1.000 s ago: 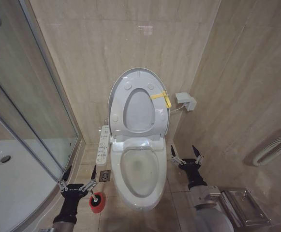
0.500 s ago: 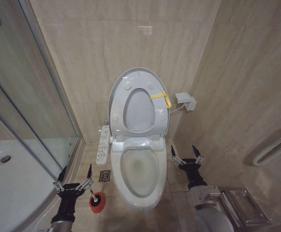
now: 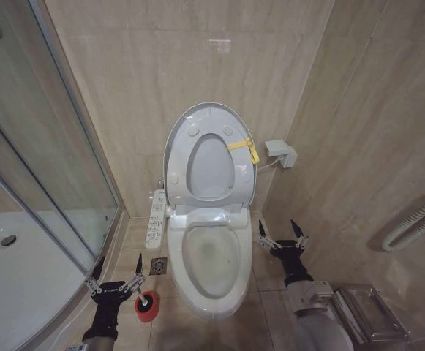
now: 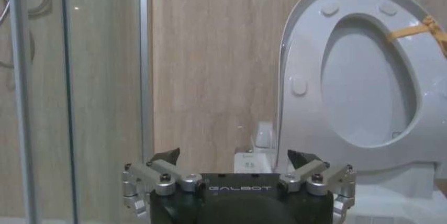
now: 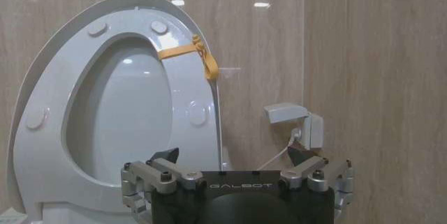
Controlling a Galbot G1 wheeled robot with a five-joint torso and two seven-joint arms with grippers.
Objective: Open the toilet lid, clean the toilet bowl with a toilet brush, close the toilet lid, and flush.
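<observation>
Room around the toilet bowl (image 3: pixel 211 256)

Bowl mouth uncovered, toilet lid (image 3: pixel 211 155) upright behind it; glass shower screen (image 3: pixel 44 146) narrows its left; tiled wall (image 3: pixel 366 146) crowds its right.

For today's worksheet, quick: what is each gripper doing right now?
Left gripper: open, holding nothing, beside the red cylindrical brush holder.
Right gripper: open, holding nothing, beside the white ceramic toilet bowl.

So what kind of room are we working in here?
A small tiled bathroom, by the look of it: a toilet with its lid raised, a glass shower enclosure beside it, and a toilet brush on the floor.
</observation>
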